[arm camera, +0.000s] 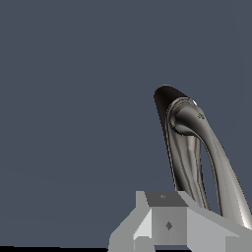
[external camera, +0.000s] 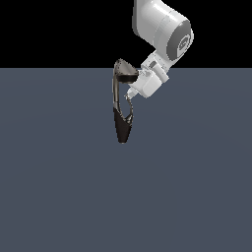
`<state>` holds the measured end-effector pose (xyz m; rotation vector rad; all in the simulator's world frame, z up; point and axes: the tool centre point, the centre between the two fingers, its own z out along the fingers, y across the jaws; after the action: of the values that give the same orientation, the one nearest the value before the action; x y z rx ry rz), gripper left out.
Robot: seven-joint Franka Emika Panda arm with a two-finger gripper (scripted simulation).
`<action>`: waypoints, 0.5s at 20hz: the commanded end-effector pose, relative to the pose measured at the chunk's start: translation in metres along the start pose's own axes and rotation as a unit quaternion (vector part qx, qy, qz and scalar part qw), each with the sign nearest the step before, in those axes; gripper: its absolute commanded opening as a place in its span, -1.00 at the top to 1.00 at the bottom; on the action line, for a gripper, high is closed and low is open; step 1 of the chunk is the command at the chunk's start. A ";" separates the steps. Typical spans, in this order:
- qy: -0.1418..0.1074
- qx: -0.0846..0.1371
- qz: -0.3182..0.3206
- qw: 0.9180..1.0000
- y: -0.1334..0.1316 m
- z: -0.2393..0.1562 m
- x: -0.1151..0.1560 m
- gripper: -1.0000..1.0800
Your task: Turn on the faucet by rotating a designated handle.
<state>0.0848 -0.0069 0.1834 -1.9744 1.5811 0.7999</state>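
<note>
The faucet (external camera: 116,96) stands on the grey floor, with a tapered black base (external camera: 122,130), a slim neck and a broad hooded head (external camera: 125,71). The handle (external camera: 130,109) is a thin curved silver prong rising from the base on the exterior view's right. My gripper (external camera: 130,94) hangs from the white hand just under the head, with its tip at the top of the handle. In the wrist view the neck (arm camera: 186,165) runs from the base (arm camera: 161,104) up behind the grey fingers (arm camera: 167,224), and the handle (arm camera: 221,167) passes beside them. The finger gap is not visible.
The flat grey floor (external camera: 59,187) spreads all around the faucet. The white arm (external camera: 162,29) comes down from the upper part of the exterior view's right, close to the faucet's head.
</note>
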 end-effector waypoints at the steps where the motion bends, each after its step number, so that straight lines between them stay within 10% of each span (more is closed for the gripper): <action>1: -0.003 0.002 0.007 1.000 -0.002 0.002 0.004 1.00; 10: -0.003 0.003 0.008 1.000 0.005 0.003 0.002 1.00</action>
<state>0.0825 -0.0079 0.1786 -1.9554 1.5968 0.8077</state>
